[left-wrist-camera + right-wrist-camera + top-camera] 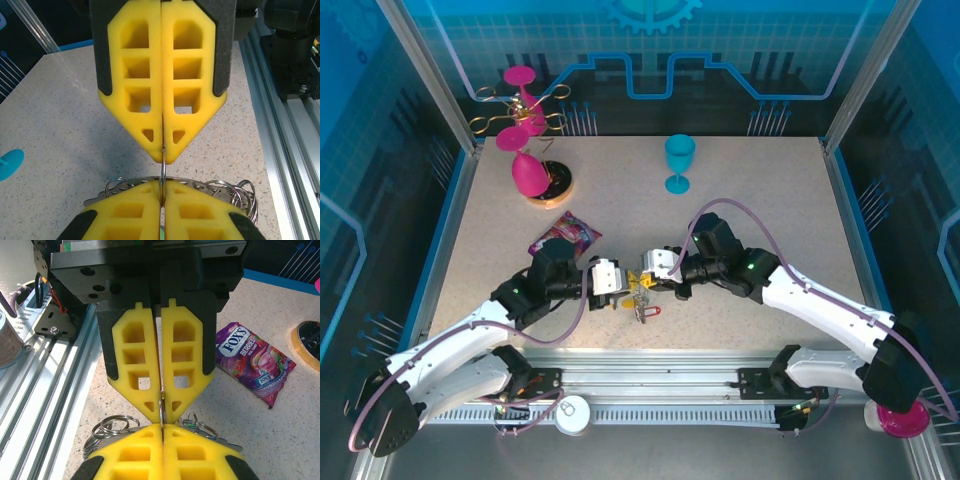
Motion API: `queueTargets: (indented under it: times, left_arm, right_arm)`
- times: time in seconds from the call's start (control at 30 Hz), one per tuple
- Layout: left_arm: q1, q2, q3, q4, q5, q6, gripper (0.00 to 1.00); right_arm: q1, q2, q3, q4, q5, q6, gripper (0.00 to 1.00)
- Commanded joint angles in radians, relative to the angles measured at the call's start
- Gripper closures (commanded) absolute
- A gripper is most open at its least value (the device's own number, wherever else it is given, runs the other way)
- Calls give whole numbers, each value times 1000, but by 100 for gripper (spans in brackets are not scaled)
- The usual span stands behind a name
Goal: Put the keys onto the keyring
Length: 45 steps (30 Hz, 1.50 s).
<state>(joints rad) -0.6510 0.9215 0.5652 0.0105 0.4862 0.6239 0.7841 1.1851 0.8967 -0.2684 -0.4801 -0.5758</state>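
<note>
Top view: both arms reach inward and meet well above the table (770, 200), near its front edge. The left gripper (620, 288) and right gripper (642, 280) are tip to tip. A small metal bundle sits between and just below them, with a red clip (649, 312) at its right side. Too small here to tell ring from key. Blue goblet (679, 160) stands well apart toward the back. Candy packet (565, 232) lies behind the left arm.

Left wrist view: left gripper (161, 185) at the bottom, pads pressed together. Right gripper (164, 154) faces it from above, also pressed together. A thin wire of the keyring (163, 167) runs edge-on between the two tips, pinched by both. Loose silver rings (230, 192) fan out to the right of it. A flat perforated silver piece to the left may be one of the keys (122, 187); cannot confirm. Lower fingers cut off by the frame edge.

Right wrist view: same pinch from the other side. The packet's label, FOX'S berries, is readable here. A dark disc (307, 340) is cut off at the right edge. More rings sit at lower left, partly hidden behind the near fingers.
</note>
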Motion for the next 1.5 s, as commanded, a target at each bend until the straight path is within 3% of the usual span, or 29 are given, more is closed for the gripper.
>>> queueTargets:
  times: [0.0, 0.43, 0.73, 0.8, 0.97, 1.13, 1.33, 1.47]
  left_arm:
    - [-6, -19, -8, 100, 23, -28, 90]
    - [-5, -17, -9, 114, 26, -41, 91]
    - [-5, -19, -14, 136, 14, -39, 100]
    - [-5, -24, -17, 134, 9, -34, 100]
    - [-7, -48, -17, 112, -22, -29, 100]
    - [-9, -83, -6, 79, -78, -53, 100]
    - [-12, -137, 20, 29, -152, -98, 100]
    - [-11, -183, 14, 23, -200, -116, 100]
  right_arm:
    - [6, 12, 13, 5, -53, 18, 100]
    - [7, 22, 11, -4, -52, 25, 100]
    - [7, 11, 10, -5, -33, 34, 100]
    - [-5, -25, -8, 35, -17, 68, 79]
    - [-87, -177, -99, 159, 36, 195, 62]
    - [-115, -267, -147, 194, 154, 287, 59]
    - [-117, -267, -129, 149, 306, 404, 62]
    - [-117, -254, -114, 130, 324, 412, 63]
